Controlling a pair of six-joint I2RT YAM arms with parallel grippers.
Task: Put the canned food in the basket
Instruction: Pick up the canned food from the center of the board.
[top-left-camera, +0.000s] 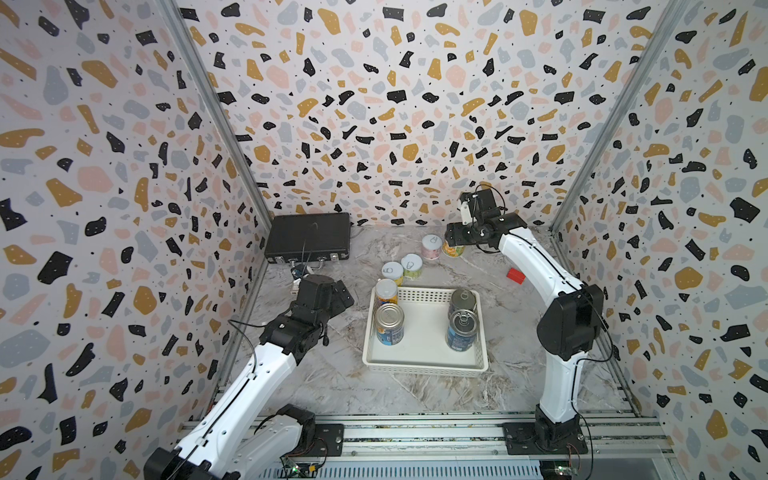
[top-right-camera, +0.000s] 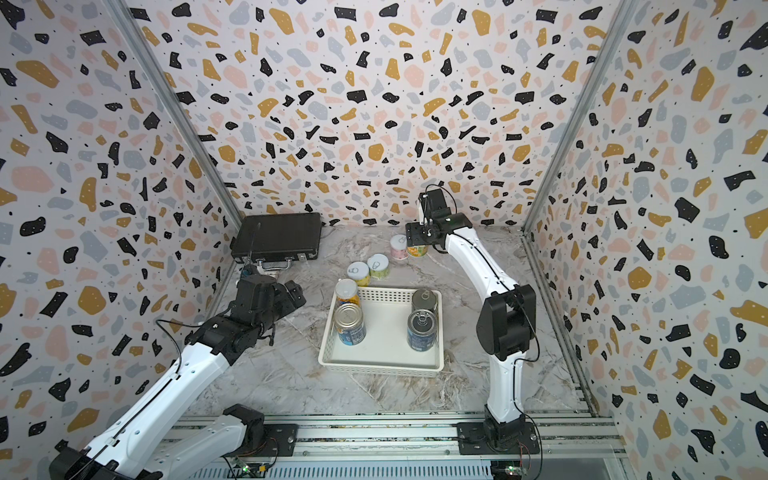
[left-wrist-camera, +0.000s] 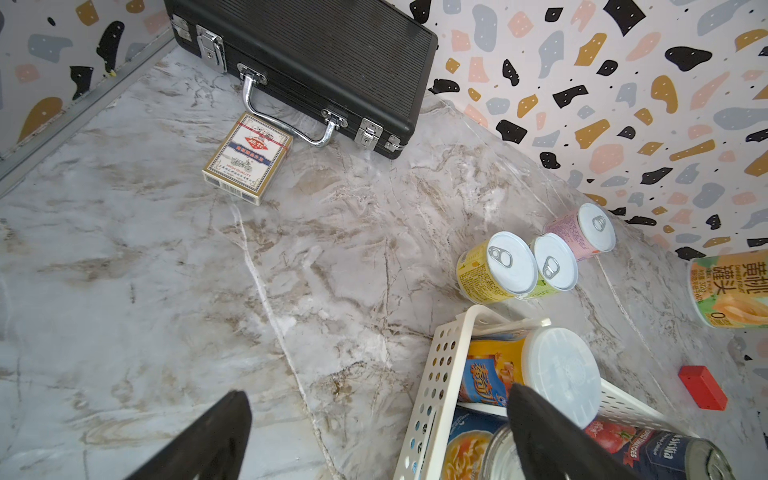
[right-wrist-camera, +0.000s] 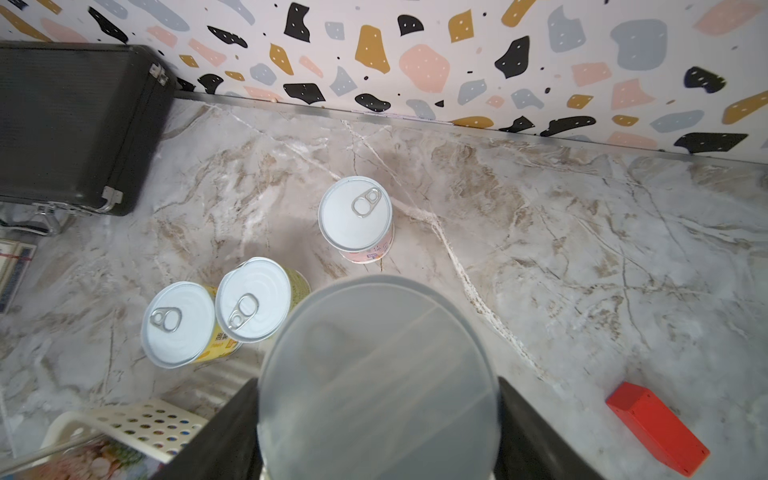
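On the marble bench (top-left-camera: 332, 386), the black briefcase (top-left-camera: 308, 237) is lying flat in the far left corner with its handle toward the middle. The white basket (top-left-camera: 424, 366) sits mid-bench, somewhat nearer the front edge. It holds four upright cans: an orange-yellow can (top-left-camera: 387, 292) with a white lid in its far left corner, a blue can (top-left-camera: 390, 325) just in front of that, a navy can (top-left-camera: 462, 300) in the far right corner, and a second blue can (top-left-camera: 460, 330) just in front of it.

The left gripper (left-wrist-camera: 374, 440) hangs off the basket's left side, apart from it in both top views, its fingers spread wide with nothing between them. The right gripper (right-wrist-camera: 380, 434) is near the far edge, its fingers clamped on either side of an orange-green can (top-left-camera: 453, 249) with a cloudy plastic lid. Whether that can's base is clear of the bench I cannot tell.

Three more cans stand on the bench beyond the basket's far left corner. A yellow can (top-left-camera: 392, 272) and a green can (top-left-camera: 412, 266) touch each other, and a pink can (top-left-camera: 432, 247) stands farther back, just beside the held one. A flat card packet (left-wrist-camera: 248, 160) lies just in front of the briefcase handle. A small red block (top-left-camera: 515, 276) lies toward the right edge, beside the right arm (top-left-camera: 536, 270).
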